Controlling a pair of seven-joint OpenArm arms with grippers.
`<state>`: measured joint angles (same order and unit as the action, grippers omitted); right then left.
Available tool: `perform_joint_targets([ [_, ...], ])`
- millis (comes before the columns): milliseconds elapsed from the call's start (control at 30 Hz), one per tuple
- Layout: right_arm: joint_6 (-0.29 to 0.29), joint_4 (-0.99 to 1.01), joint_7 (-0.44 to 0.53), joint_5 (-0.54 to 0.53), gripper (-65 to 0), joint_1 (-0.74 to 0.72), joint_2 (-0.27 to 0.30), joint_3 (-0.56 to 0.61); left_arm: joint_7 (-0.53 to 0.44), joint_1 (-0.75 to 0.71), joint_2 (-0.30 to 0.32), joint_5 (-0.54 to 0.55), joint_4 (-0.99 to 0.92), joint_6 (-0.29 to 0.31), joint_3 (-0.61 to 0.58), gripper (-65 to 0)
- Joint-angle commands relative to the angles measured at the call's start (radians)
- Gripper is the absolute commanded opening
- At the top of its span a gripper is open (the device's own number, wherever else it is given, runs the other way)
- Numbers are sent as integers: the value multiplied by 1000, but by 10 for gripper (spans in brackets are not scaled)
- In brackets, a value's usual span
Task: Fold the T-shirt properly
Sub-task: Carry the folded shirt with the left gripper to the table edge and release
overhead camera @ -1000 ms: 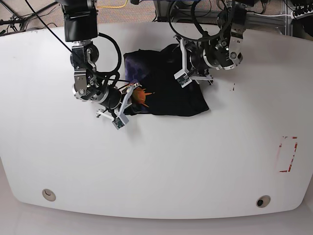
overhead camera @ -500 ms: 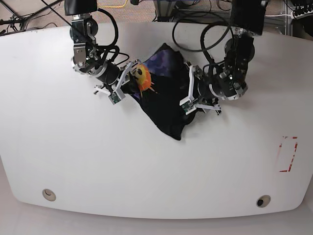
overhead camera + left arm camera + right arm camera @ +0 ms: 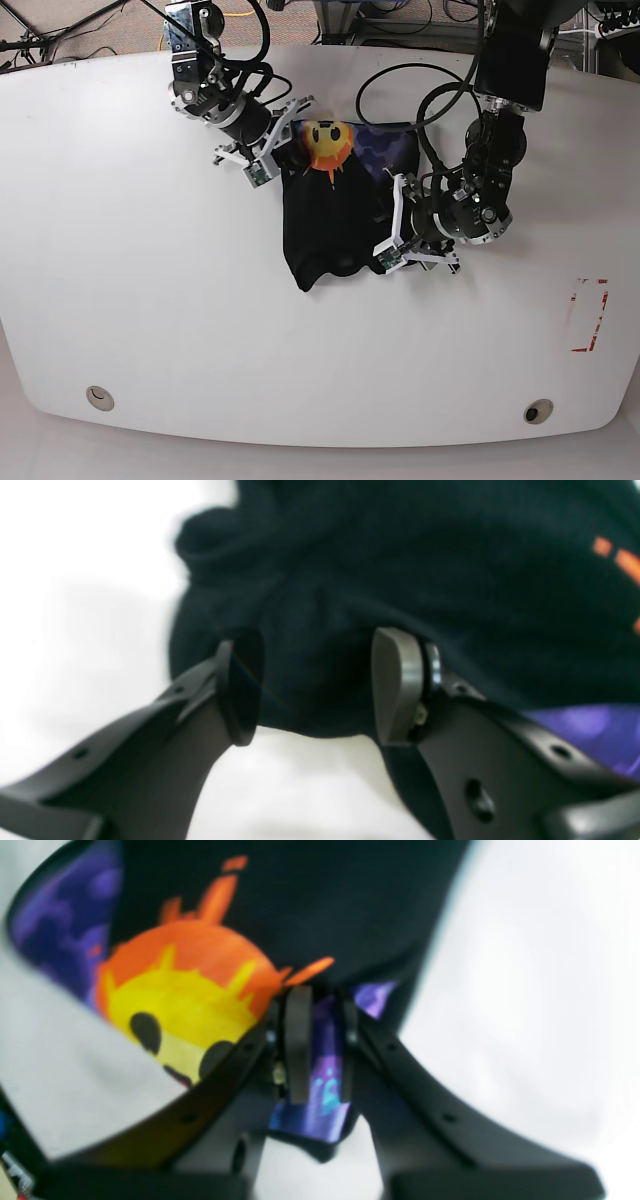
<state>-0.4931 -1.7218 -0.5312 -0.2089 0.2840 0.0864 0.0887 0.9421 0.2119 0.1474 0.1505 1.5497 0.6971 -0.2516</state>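
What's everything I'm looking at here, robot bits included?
T-shirt: one, black with an orange-yellow face print on purple, bunched up at the table's far middle.
Table: one, white, under everything.
Red outline mark: one, red, on the table near its right edge.
Round holes: two, dark, near the table's front corners.
Cables: several, black, beyond the table's far edge.
Right hand: one, black, nearly shut on the T-shirt's printed edge.
Left hand: one, black, open, with dark cloth of the T-shirt between its fingers.
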Motion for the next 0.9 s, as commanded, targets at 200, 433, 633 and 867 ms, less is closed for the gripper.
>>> perform_joint_targets([
  [200, 30, -97, 9, -16, -577, -1, 0, 16, -18, 34, 2, 10, 159, 1, 7, -325],
  [433, 26, -203, -57, -27, -577, -6, 29, -51, -22, -15, -7, -18, 226, 1, 67, -325],
  [633, 26, -246, -60, -25, -577, 2, 46, -137, -182, -125, -84, -75, 266, 1, 100, -321],
  [867, 24, -248, -60, -27, -577, 22, 56, -186, -501, -289, -160, -191, 269, -138, 85, -318],
])
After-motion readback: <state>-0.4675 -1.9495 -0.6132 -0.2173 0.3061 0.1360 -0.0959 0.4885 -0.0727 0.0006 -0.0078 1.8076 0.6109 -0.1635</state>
